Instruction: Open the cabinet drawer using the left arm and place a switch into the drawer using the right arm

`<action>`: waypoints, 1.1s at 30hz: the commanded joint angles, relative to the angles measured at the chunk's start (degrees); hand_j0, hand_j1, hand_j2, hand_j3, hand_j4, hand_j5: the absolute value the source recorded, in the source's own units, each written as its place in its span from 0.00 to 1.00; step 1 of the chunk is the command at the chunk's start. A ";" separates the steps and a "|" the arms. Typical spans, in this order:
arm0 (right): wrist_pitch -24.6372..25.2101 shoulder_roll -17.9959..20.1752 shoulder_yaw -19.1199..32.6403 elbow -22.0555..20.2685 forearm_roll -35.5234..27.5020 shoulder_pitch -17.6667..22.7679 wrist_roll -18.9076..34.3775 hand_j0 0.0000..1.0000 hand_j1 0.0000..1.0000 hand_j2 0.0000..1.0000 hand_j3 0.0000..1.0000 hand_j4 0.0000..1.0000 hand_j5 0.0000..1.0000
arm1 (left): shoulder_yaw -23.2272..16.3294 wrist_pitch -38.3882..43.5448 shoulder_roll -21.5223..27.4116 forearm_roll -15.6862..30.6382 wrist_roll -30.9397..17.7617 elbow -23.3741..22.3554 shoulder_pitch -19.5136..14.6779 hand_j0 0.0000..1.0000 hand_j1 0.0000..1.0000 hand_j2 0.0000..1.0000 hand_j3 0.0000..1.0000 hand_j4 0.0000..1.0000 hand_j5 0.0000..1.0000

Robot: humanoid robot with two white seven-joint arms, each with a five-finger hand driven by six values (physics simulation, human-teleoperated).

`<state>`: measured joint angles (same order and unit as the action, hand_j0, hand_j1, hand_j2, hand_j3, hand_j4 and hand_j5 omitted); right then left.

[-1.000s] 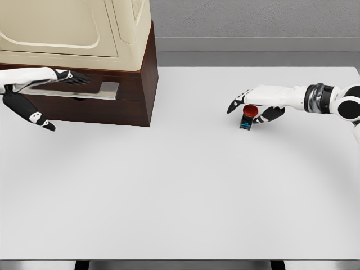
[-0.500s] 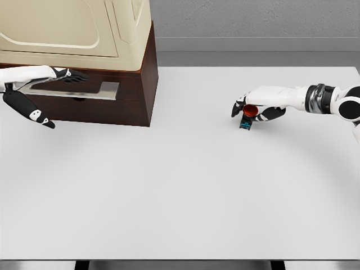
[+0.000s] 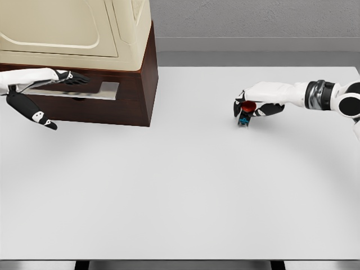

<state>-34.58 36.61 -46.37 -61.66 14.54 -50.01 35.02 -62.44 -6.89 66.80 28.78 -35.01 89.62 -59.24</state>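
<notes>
The switch (image 3: 244, 116), a small dark block with a red round button and a blue base, is on the white table (image 3: 180, 191) at the right. My right hand (image 3: 243, 104) reaches in from the right and is shut on the switch, fingers curled over the red button. At the left, the brown cabinet (image 3: 132, 104) has its drawer (image 3: 90, 90) still shut, with a grey strip as its handle. My left hand (image 3: 61, 77) lies open with its fingers flat at the drawer's handle and the thumb hanging below, in front of the drawer face.
A cream-coloured appliance (image 3: 73, 28) sits on top of the cabinet. A grey wall (image 3: 253, 19) runs behind the table. The table's front edge lies along the bottom of the view.
My right hand's fingers have curled in over the switch, and hand and switch have shifted slightly up in the picture. The left hand has barely moved.
</notes>
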 commanded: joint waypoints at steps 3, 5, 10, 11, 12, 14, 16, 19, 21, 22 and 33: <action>-0.22 0.13 0.05 -1.26 -0.56 -0.35 -0.02 0.46 0.46 0.46 0.46 0.46 0.46 | -0.13 0.03 -0.09 0.22 0.01 -0.32 0.00 1.00 1.00 1.00 1.00 1.00 1.00; -0.22 0.21 0.05 -2.23 -0.56 -0.35 -0.02 0.46 0.46 0.46 0.46 0.46 0.46 | 0.22 0.03 -0.79 0.22 0.01 -0.41 1.14 1.00 1.00 1.00 1.00 1.00 1.00; -0.14 0.74 -0.03 -6.36 -0.83 -0.35 -0.02 0.46 0.46 0.46 0.46 0.46 0.46 | 0.22 -0.05 -0.71 0.31 0.01 -0.23 1.49 1.00 1.00 1.00 1.00 1.00 1.00; -0.22 0.83 -0.12 -6.98 -0.92 -0.35 -0.02 0.46 0.46 0.46 0.46 0.46 0.46 | 0.22 -0.05 -0.62 0.31 0.01 -0.14 1.67 1.00 1.00 1.00 1.00 1.00 1.00; -0.22 0.92 -0.30 -7.59 -0.92 -0.35 -0.02 0.46 0.46 0.46 0.46 0.46 0.46 | 0.22 -0.14 -0.53 0.31 0.01 0.03 1.76 1.00 1.00 1.00 1.00 1.00 1.00; -0.22 1.53 -0.47 -9.53 -1.79 -0.35 -0.02 0.46 0.46 0.46 0.46 0.46 0.46 | 0.13 -0.14 -0.35 0.40 0.01 0.29 2.11 1.00 1.00 1.00 1.00 1.00 1.00; -0.22 2.50 -0.74 -11.46 -3.11 -0.35 -0.02 0.45 0.45 0.45 0.45 0.45 0.45 | 0.13 -0.14 -0.27 0.48 0.01 0.29 2.46 1.00 1.00 1.00 1.00 1.00 1.00; -0.22 3.64 -0.83 -14.01 -4.17 -0.26 -0.02 0.45 0.45 0.45 0.45 0.45 0.45 | 0.13 -0.23 -0.09 0.48 0.01 0.82 2.55 1.00 1.00 1.00 1.00 1.00 1.00; -0.14 4.43 -1.44 -15.85 -4.69 -0.26 -0.02 0.45 0.45 0.45 0.45 0.45 0.45 | 0.13 -0.32 0.17 0.57 0.01 1.53 2.99 1.00 1.00 1.00 1.00 1.00 1.00; -0.14 4.69 -1.53 -16.21 -5.22 -0.26 -0.02 0.45 0.45 0.45 0.45 0.45 0.45 | 0.13 -0.32 0.35 0.57 0.01 1.96 3.07 1.00 1.00 1.00 1.00 1.00 1.00; -0.05 5.84 -1.62 -22.18 -6.80 0.00 -0.02 0.45 0.45 0.45 0.45 0.45 0.45 | -0.05 -0.32 2.02 0.66 0.01 3.90 3.78 1.00 1.00 1.00 1.00 1.00 1.00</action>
<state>-34.87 42.14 -48.02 -82.66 8.98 -50.01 35.02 -62.08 -7.35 68.79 29.18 -33.91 93.12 -55.36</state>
